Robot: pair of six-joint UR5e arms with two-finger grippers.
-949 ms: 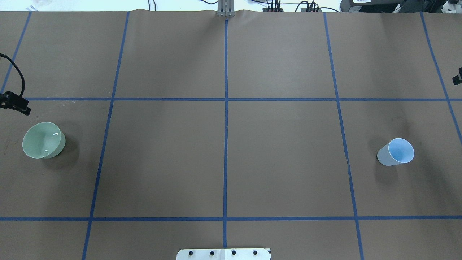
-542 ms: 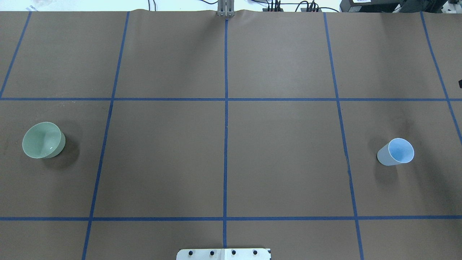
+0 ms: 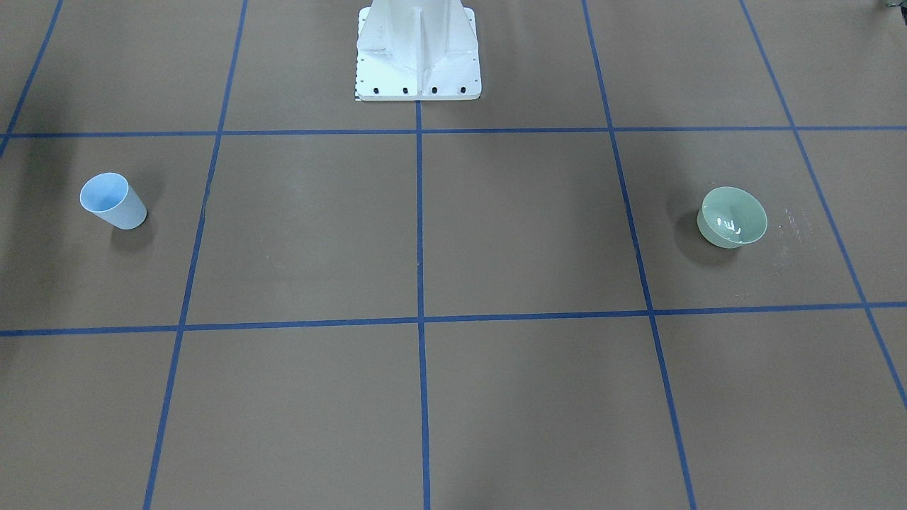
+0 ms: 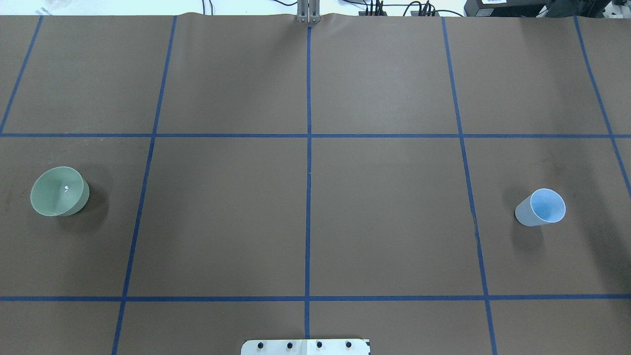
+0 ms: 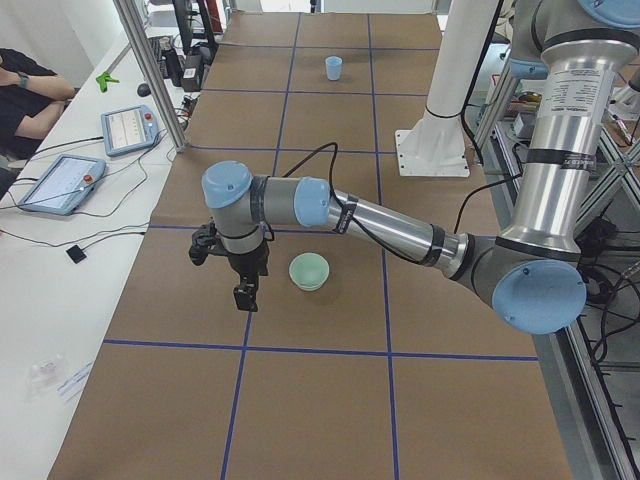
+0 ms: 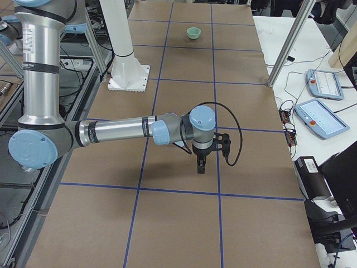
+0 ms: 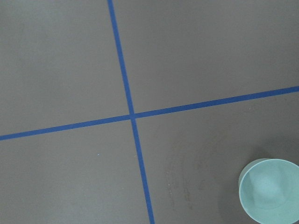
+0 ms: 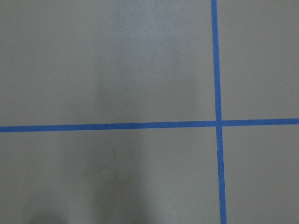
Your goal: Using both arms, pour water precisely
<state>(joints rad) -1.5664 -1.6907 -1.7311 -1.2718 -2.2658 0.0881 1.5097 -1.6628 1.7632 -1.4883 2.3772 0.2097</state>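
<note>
A pale green bowl (image 4: 59, 191) stands at the table's left; it also shows in the front view (image 3: 733, 217), the left side view (image 5: 309, 270) and the left wrist view (image 7: 270, 189), with small glints inside. A light blue cup (image 4: 541, 207) stands upright at the right, also in the front view (image 3: 112, 201). My left gripper (image 5: 243, 295) hangs beside the bowl, on its outer side, and appears only in the left side view. My right gripper (image 6: 201, 166) appears only in the right side view. I cannot tell whether either is open or shut.
The white pedestal (image 3: 418, 53) stands at the robot's side of the table. Blue tape lines (image 4: 308, 148) grid the brown cover. A side table with tablets (image 5: 125, 128) and cables runs along the far edge, with a seated person (image 5: 25, 85) and aluminium posts (image 5: 150, 70).
The black tips of both grippers, seen at the left and right edges of the overhead view, have drawn outward and left that view. Bowl and cup have not moved.
</note>
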